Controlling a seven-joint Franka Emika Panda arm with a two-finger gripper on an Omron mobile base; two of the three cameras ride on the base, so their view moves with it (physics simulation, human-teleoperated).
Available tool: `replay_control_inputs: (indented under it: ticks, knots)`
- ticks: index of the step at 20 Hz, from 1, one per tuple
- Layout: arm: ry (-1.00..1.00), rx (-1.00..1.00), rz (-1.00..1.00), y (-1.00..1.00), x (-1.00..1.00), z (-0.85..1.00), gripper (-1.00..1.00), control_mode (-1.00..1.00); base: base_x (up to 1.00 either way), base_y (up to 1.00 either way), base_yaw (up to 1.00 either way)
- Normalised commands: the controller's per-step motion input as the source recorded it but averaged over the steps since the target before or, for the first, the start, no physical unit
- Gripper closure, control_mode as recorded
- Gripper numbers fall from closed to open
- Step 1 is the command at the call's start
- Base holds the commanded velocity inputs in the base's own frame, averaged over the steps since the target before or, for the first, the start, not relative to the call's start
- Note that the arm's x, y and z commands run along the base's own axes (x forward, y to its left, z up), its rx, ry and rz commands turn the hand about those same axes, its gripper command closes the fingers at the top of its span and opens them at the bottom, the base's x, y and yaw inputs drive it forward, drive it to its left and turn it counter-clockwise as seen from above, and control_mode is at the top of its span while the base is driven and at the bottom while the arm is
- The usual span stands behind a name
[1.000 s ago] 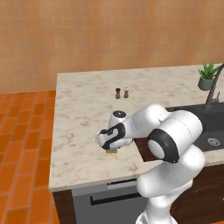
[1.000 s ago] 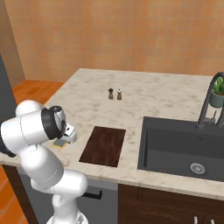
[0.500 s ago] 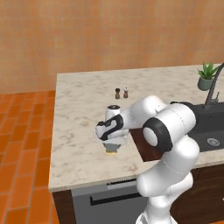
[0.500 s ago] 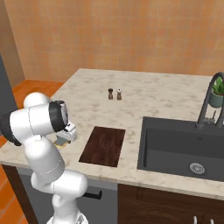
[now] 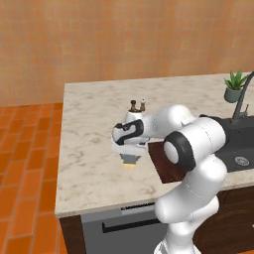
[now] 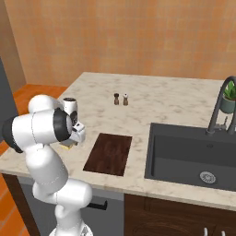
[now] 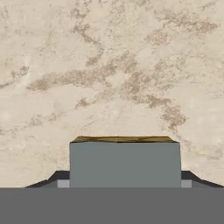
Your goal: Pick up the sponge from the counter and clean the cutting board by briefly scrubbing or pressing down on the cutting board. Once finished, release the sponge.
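We've got the sponge pinched between the tool tips, just over the bench, left of the cutting board. We lift straight, carry right, then press flat.

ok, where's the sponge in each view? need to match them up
Left base view: sponge just below centre, under the tool, left of the cutting board.
Right base view: sponge at left, below the hand, left of the cutting board.
Hand view: sponge bottom centre, between the fingertips, over the counter.
Shared landmark: the cutting board, in both base views.
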Motion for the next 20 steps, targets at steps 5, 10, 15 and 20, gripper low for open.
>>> replay_control_inputs:
  ticks: [5, 10, 15, 20]
  knots:
    - [0.01, 0.02, 0.02, -0.42, 0.28, 0.34, 1.00, -1.00, 0.00, 0.00, 0.00]
    - [0.03, 0.06, 0.13, -0.54, 0.61, 0.04, 1.00, -1.00, 0.00, 0.00, 0.00]
    - [0.00, -0.03, 0.00, 0.00, 0.06, -0.04, 1.00, -1.00, 0.00, 0.00, 0.00]
    - [-0.11, -0.01, 0.00, -0.48, 0.45, -0.16, 1.00, -1.00, 0.00, 0.00, 0.00]
